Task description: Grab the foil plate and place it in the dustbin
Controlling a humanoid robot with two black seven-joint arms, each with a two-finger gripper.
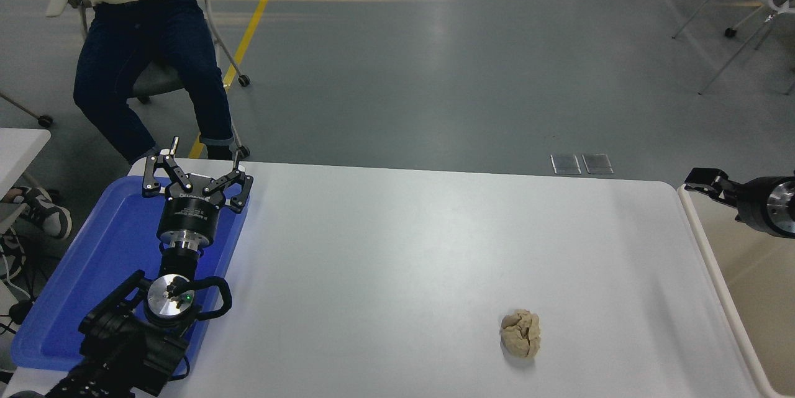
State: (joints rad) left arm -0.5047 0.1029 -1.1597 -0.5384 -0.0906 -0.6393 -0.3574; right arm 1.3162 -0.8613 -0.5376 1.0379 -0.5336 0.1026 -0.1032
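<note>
Head view: white table (pixel 397 249) on grey floor (pixel 435 63), beige lump (pixel 520 333) resting on it.

White table (pixel 397 249) bearing a beige lump (pixel 520 333), left gripper (pixel 195 169) spread above the blue tray (pixel 93 274), right gripper (pixel 705 179) over the dustbin (pixel 720 280).

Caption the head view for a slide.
Right gripper enters above the dustbin; left gripper over blue tray; beige lump on table.
</note>
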